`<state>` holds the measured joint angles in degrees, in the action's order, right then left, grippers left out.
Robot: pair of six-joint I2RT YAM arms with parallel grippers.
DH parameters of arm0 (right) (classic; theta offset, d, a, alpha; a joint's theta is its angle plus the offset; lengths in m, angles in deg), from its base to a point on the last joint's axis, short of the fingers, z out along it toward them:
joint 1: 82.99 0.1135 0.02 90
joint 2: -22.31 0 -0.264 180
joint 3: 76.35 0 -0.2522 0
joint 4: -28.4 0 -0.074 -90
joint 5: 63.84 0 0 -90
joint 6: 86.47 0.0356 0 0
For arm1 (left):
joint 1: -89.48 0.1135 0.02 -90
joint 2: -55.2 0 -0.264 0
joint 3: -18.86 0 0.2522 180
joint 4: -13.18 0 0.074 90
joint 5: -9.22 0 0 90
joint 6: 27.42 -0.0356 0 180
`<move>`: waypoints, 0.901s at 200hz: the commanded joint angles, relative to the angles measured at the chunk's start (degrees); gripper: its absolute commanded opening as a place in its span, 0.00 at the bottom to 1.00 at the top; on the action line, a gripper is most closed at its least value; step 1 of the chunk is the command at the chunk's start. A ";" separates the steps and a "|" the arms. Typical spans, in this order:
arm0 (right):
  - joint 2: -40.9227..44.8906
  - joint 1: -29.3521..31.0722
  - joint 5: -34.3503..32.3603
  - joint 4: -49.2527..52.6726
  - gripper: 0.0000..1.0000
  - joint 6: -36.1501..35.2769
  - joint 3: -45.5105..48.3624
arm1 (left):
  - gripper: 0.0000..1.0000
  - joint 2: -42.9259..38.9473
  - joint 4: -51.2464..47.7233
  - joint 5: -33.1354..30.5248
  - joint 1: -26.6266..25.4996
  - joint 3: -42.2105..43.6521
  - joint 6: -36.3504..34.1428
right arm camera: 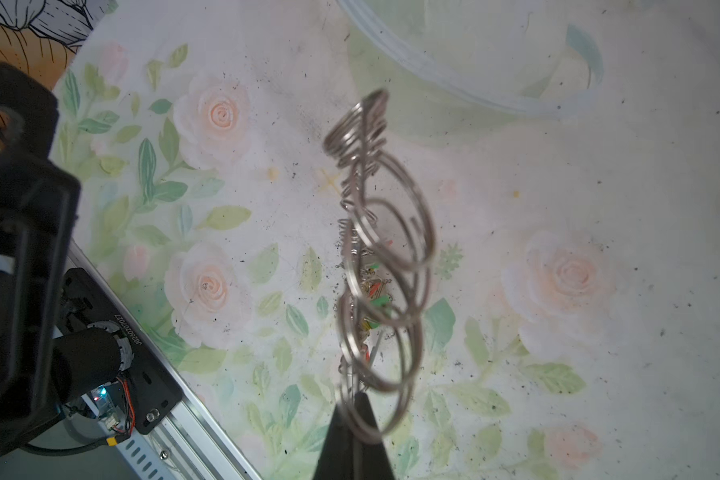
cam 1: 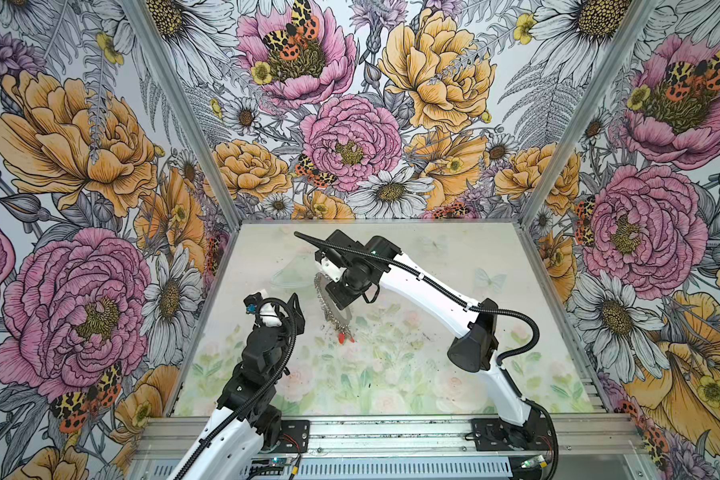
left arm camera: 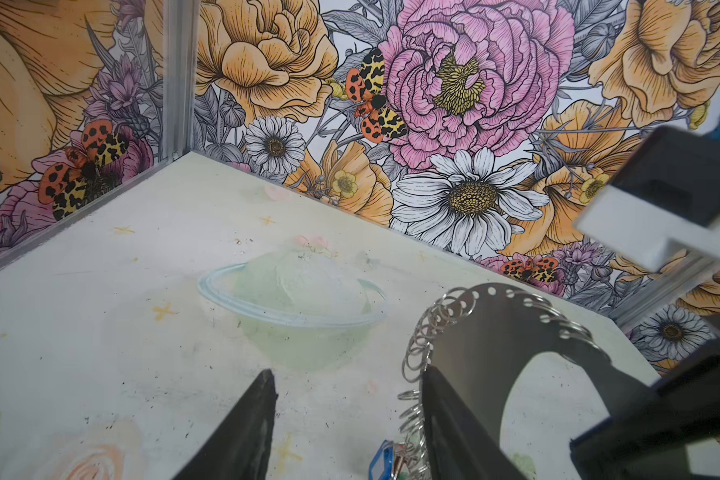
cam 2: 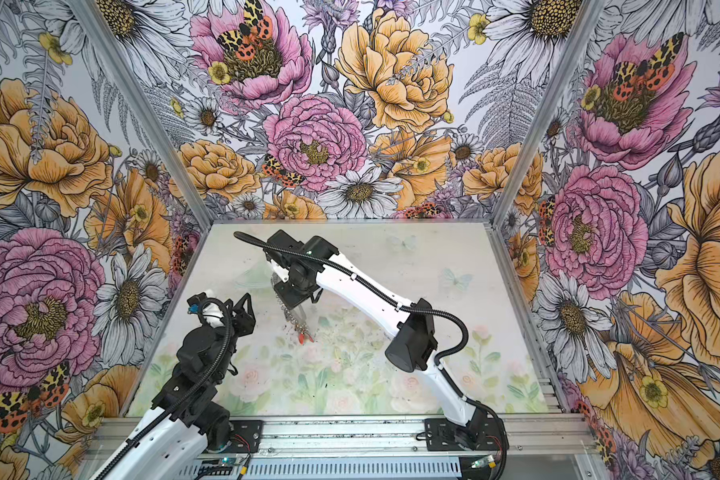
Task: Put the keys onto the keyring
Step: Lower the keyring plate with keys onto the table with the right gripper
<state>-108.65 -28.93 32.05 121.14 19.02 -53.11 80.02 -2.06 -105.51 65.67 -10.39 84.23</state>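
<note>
The keyring point(left arm camera: 487, 345), a flat grey hoop rimmed with silver wire loops, stands on edge over the middle of the mat point(cam 1: 391, 374) in both top views point(cam 1: 323, 297) point(cam 2: 285, 309). My right gripper point(right arm camera: 360, 398) is shut on its rim, and in the right wrist view the keyring point(right arm camera: 352, 137) is edge-on. The keys hang at its low end: red tags point(cam 1: 344, 337) touch the mat, a blue tag point(left arm camera: 381, 459) and green and orange ones point(right arm camera: 377, 301) also show. My left gripper point(left arm camera: 348, 374) is open just left of the hoop, one finger point(left arm camera: 445, 415) beside the loops.
Floral walls point(cam 1: 100, 208) close in the left, back and right sides. An aluminium rail point(cam 1: 391, 432) with both arm bases runs along the front. A pale bowl shape point(left arm camera: 292, 299) lies on the mat beyond the keyring. The right arm point(cam 1: 425, 282) reaches over the mat's middle.
</note>
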 commanded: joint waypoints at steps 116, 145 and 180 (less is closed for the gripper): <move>13.36 -13.43 6.62 -15.20 0.00 8.30 31.80 | 0.61 4.30 4.96 2.08 1.42 2.38 -1.79; 18.13 -17.61 9.06 -21.30 0.00 10.41 41.99 | 0.61 7.60 6.79 3.91 1.91 1.96 -1.19; 23.95 -22.44 9.49 -26.22 0.00 11.16 52.42 | 0.62 11.31 8.10 5.98 2.73 0.92 -0.48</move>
<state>-89.17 -48.80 41.03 100.61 28.59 -5.79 89.68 3.39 -102.29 67.50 -8.60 83.23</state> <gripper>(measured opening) 0.047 0.614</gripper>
